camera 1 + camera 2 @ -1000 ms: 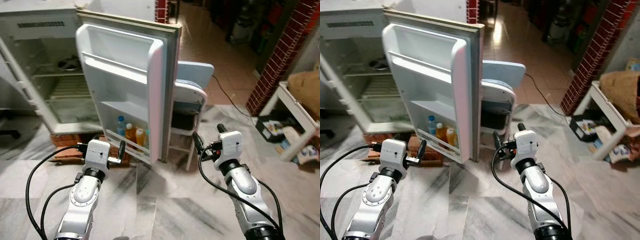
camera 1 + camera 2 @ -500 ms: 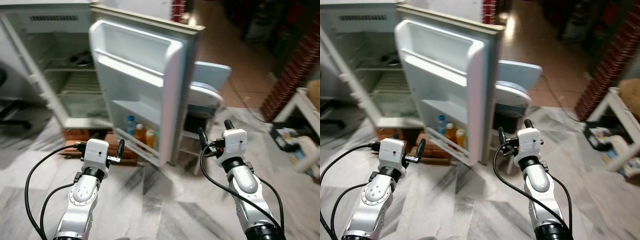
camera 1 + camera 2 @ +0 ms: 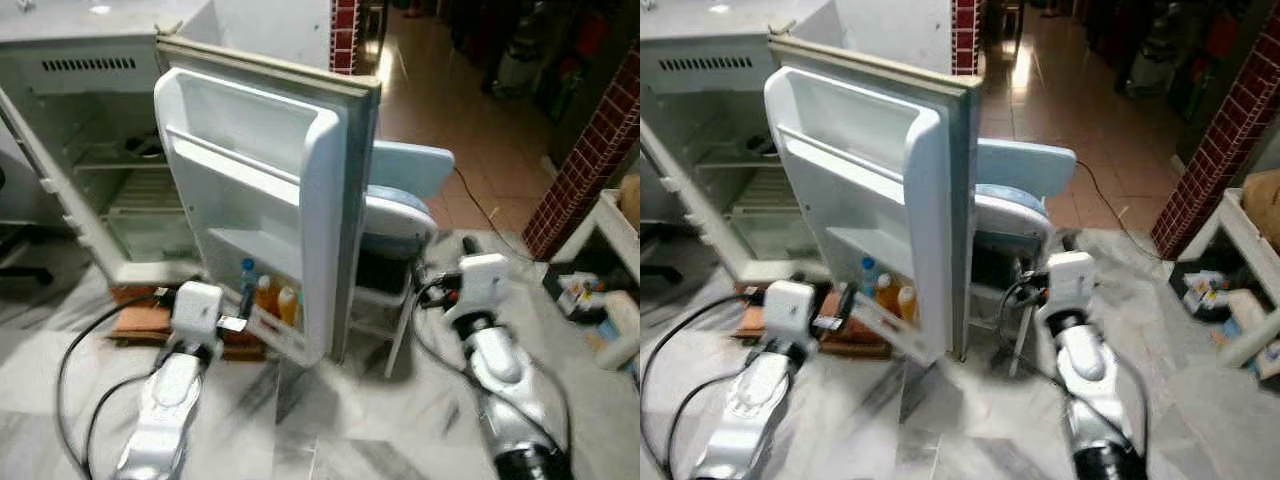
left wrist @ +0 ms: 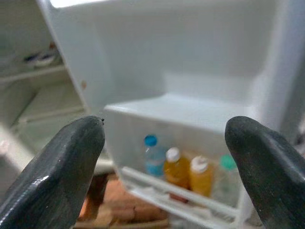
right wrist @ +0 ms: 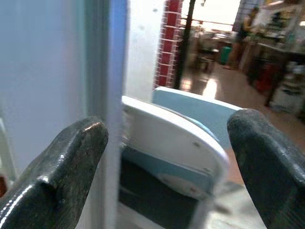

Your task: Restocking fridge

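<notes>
1. Your view has swung since a second ago: the fridge [image 3: 90,160] and its open door [image 3: 260,190] sit nearer the frame's centre, and both arms look blurred.
2. Bottles [image 4: 177,168] stand in the door's bottom shelf, lower centre of the frame.
3. Your left gripper [image 3: 200,305] hovers just before that shelf, jaws apart, empty.
4. Your right gripper [image 3: 462,280] is beside the folded chair [image 3: 395,215], jaws apart, empty.
5. Open marble floor [image 3: 330,420] lies between the arms; the door's edge stands between the grippers.

Both arms reach forward — left gripper [image 4: 164,157] and right gripper [image 5: 167,162] spread wide.
</notes>
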Robot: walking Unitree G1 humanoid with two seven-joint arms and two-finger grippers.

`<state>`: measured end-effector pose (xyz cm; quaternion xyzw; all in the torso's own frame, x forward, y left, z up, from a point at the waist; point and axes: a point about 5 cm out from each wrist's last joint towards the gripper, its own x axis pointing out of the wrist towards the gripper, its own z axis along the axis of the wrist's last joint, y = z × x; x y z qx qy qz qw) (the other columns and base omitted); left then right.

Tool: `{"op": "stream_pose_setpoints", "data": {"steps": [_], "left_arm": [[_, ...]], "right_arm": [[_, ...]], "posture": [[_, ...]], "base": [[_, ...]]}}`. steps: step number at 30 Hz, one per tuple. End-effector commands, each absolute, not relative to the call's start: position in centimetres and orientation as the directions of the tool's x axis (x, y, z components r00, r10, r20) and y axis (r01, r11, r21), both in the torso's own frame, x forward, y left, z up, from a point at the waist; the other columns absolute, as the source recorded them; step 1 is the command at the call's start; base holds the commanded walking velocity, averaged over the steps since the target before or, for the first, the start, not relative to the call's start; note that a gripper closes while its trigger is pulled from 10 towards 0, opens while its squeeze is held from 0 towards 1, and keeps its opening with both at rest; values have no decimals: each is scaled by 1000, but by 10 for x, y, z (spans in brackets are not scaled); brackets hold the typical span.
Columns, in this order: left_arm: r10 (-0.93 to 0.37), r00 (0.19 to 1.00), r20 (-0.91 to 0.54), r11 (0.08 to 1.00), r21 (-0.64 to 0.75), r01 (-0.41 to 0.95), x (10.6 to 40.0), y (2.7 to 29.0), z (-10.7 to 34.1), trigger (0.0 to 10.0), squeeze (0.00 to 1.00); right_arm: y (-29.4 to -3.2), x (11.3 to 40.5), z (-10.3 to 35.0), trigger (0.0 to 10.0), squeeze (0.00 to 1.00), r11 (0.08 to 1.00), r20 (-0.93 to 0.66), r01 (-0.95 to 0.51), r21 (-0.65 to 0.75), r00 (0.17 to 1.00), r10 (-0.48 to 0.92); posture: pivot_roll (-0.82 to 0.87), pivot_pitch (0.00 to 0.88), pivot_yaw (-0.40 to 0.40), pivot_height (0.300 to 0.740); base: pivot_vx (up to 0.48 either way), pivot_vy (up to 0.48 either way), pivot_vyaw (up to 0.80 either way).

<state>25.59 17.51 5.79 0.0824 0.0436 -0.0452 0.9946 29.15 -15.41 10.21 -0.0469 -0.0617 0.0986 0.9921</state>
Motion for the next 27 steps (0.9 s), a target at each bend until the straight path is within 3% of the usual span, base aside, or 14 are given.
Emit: {"op": "stream_pose_setpoints", "data": {"steps": [1, 7, 10, 16, 21, 27], "left_arm": [[-80, 991, -104, 982, 164, 97, 253, 173, 56, 10000, 0], [-21, 990, -141, 981, 187, 48, 242, 179, 48, 10000, 0], [0, 987, -159, 981, 190, 30, 240, 181, 46, 10000, 0], [43, 956, -291, 977, 210, 21, 231, 188, 29, 10000, 0], [32, 949, -314, 977, 212, 37, 225, 188, 27, 10000, 0], [25, 944, -329, 976, 213, 49, 225, 186, 27, 10000, 0]], "right_arm": [[-164, 290, 105, 10000, 0, 979, 130, -165, -122, 975, 181], [-169, 305, 110, 10000, 0, 993, 95, -79, -86, 992, 87], [-163, 315, 110, 10000, 0, 995, 62, -76, -57, 995, 79], [-127, 348, 125, 10000, 0, 992, 36, -127, 22, 991, 126], [-91, 368, 145, 10000, 0, 982, 25, -182, 56, 983, 181], [-58, 372, 156, 10000, 0, 950, 20, -280, 140, 960, 280]], "posture": [[6, 0, 7, 740], [20, 0, -4, 740], [31, 0, -9, 740], [51, 0, -9, 740], [81, 0, -20, 740], [96, 0, -28, 740]], "base": [[0, 0, 719], [0, 0, 713], [0, 0, 0], [0, 0, 0], [0, 0, 0], [0, 0, 0]]}}
